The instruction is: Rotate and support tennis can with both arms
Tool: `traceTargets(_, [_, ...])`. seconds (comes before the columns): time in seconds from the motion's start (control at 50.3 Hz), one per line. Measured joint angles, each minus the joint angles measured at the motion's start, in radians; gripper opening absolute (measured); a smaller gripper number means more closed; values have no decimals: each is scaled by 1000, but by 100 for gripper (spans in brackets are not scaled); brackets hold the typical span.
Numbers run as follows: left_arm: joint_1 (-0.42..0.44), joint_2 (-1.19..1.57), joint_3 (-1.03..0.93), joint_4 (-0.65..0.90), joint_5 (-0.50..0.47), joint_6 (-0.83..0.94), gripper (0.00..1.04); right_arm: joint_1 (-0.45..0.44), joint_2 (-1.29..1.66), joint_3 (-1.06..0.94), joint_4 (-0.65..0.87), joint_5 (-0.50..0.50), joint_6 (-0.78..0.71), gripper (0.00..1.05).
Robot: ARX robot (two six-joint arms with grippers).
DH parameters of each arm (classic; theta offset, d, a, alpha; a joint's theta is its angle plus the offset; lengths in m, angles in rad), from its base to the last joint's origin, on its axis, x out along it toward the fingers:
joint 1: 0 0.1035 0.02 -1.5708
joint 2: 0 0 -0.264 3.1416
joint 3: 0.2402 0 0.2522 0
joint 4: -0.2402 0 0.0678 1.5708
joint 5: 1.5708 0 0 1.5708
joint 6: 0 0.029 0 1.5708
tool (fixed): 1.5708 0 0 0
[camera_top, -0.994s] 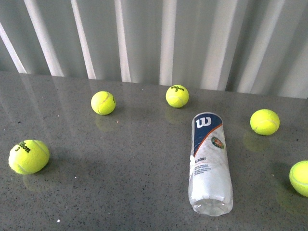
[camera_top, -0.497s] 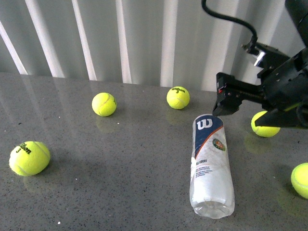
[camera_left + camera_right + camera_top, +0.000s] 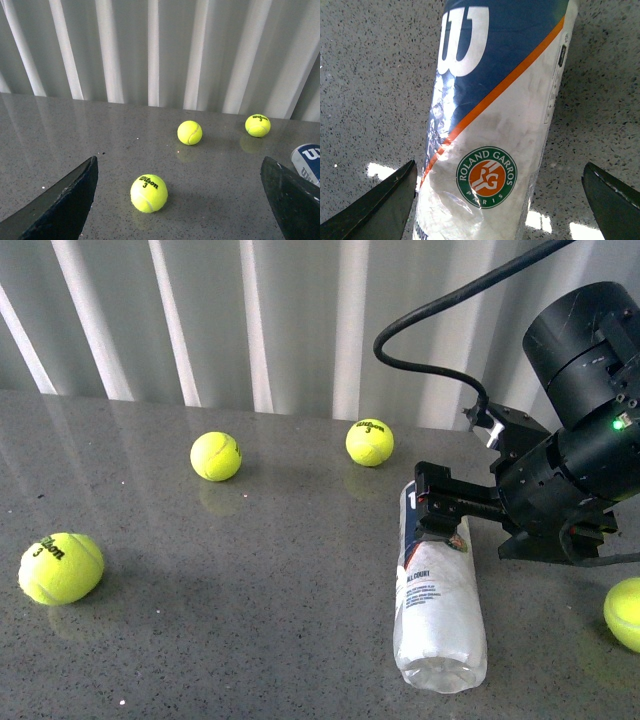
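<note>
The tennis can (image 3: 438, 610) lies on its side on a grey speckled table (image 3: 250, 640). Its navy "W" end points away from the robot and its clear end lies nearest the camera. The right gripper (image 3: 436, 512) hangs over the far, labelled part of the can, carried by the bulky black right arm (image 3: 570, 470), which reaches in from the can's right.

From the right wrist, the can (image 3: 490, 100) fills the frame, showing the white "W", the orange stripe and the round Roland Garros emblem. The gripper's two black fingers (image 3: 380, 210) are spread wide, one on each side of the can. Both stand clear of its sides and grip nothing.

A green light (image 3: 613, 424) glows on the arm above the can, and a black cable (image 3: 430, 330) loops up behind it.

The left gripper (image 3: 176, 205) does not appear in the front view. Its own camera shows the jaws wide apart and empty above the table, well to the left of the can (image 3: 307, 159), whose blue end just enters that frame.

Four yellow balls lie around the can: a ball (image 3: 369, 442) just beyond its far end, a second ball (image 3: 216, 455) further left, a third ball (image 3: 60, 567) well off to its left, and a fourth ball (image 3: 625, 612) to its right at the frame's edge. A ribbed pale wall (image 3: 300, 320) stands behind the can.
</note>
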Motion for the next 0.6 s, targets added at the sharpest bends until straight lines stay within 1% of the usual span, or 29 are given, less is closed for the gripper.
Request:
traceTargets(0.477, [0, 0, 0, 0, 0, 0, 98, 18, 71, -2, 61, -13, 18, 98])
traceTargets(0.537, [0, 0, 0, 0, 0, 0, 98, 18, 73, -2, 65, -13, 18, 94])
traceTargets(0.597, [0, 0, 0, 0, 0, 0, 98, 18, 76, -2, 71, -11, 17, 84])
